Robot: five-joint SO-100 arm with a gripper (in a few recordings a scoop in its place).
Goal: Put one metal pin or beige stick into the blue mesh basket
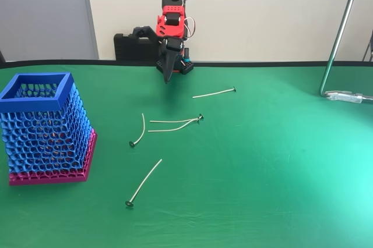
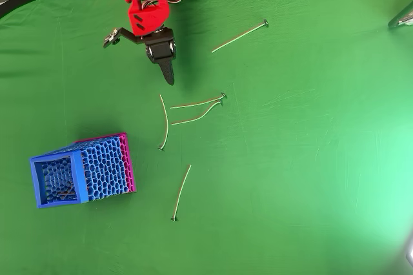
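- So the red and black gripper (image 2: 169, 76) is hanging near the arm's base at the back of the green table (image 1: 280, 160), fingers pointing down and looking pressed together into 1 dark point, nothing in them as far as I can see.
- 5 pins are lying out on the cloth. The far pin (image 1: 214, 92) is sitting off to the right of the gripper in the fixed view, well apart from the others.
- 2 crossed pins (image 2: 198, 110) are lying touching each other in the middle, heads on the right.
- A curved pin (image 2: 165, 122) is sitting just left of those, and the nearest pin (image 1: 144, 183) is lying alone toward the front edge.
- The blue mesh basket (image 1: 36, 99) is standing upright at the left on its pink base; the overhead view is showing something thin inside it, maybe a pin, hard to tell.
- My read: it's moving back to rest after a drop into the basket.
- Next pick is probably going to need the jaws opening up, then coming down over 1 single pin, and the curved one looks closest. These things are super thin, so I'm guessing a low, square pinch matters.
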